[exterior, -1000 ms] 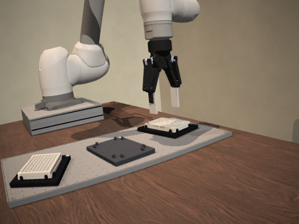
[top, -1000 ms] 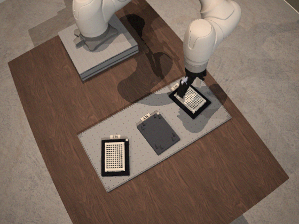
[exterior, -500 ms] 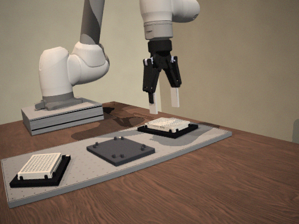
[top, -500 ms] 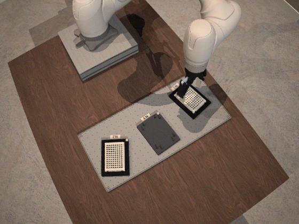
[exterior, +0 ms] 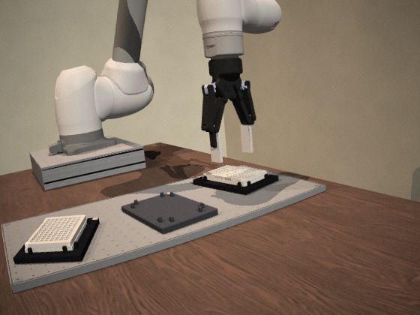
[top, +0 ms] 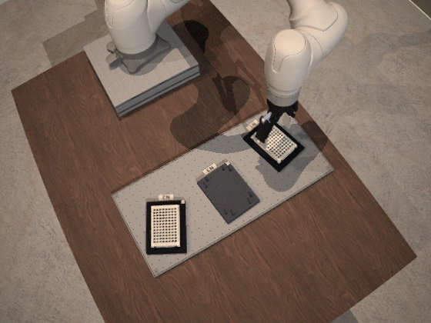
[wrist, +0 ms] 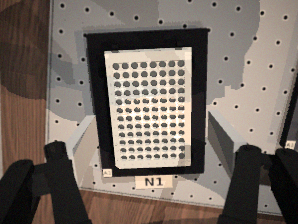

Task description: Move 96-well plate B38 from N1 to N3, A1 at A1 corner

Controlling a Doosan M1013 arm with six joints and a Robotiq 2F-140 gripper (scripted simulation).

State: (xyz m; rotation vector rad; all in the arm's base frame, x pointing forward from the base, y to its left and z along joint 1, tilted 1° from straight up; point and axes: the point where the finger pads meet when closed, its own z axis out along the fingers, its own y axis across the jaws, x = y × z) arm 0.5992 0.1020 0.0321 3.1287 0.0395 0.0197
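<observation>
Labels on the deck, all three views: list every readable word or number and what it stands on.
"N1": white deck label in front of the black nest holding the plate under the gripper, wrist view.
"A1", barely legible: small tag at that nest's corner.
Top view: labels by the middle nest and left nest appear upside down, too blurred to confirm.
Plate ID labels: unreadable.
</observation>
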